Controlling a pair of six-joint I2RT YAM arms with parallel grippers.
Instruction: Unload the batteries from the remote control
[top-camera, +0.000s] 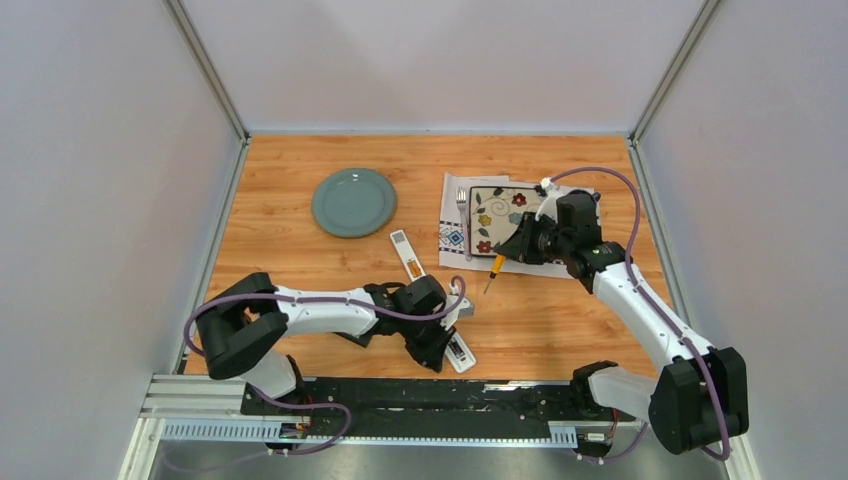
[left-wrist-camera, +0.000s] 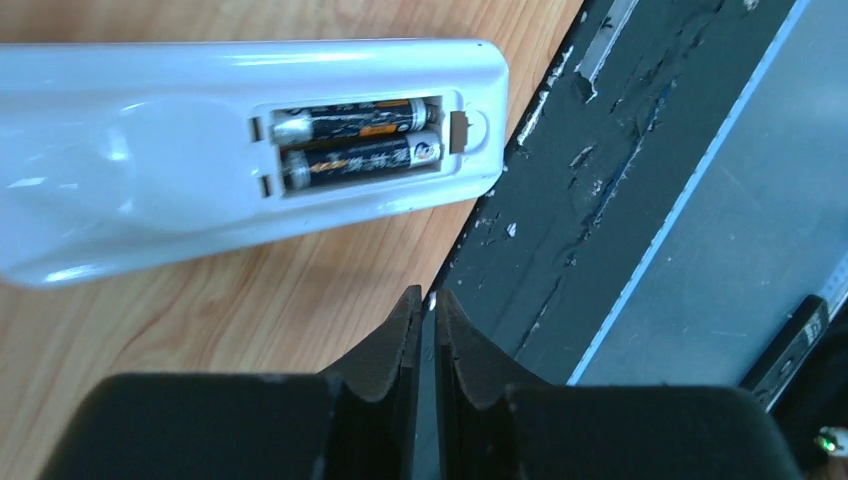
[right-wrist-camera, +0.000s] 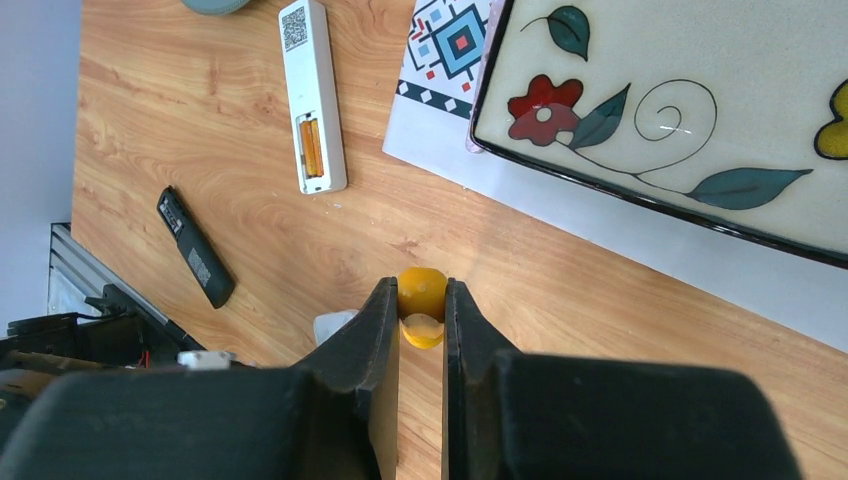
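**Batteries (left-wrist-camera: 350, 140) sitting in remote (left-wrist-camera: 150, 140)**

White walls (top-camera: 440, 60) are enclosing a wooden table (top-camera: 560, 330). Two batteries are lying in the remote's open bay, near the left gripper (left-wrist-camera: 425, 300), its jaws nearly closed. The right gripper (right-wrist-camera: 422, 300) is pinching a screwdriver (right-wrist-camera: 420, 288).

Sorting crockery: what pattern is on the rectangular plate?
Rectangular plate: cream, painted flowers and leaves; right wrist view.

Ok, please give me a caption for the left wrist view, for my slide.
Left gripper, closed, beside a white remote whose open compartment holds two batteries, at the table's near edge.
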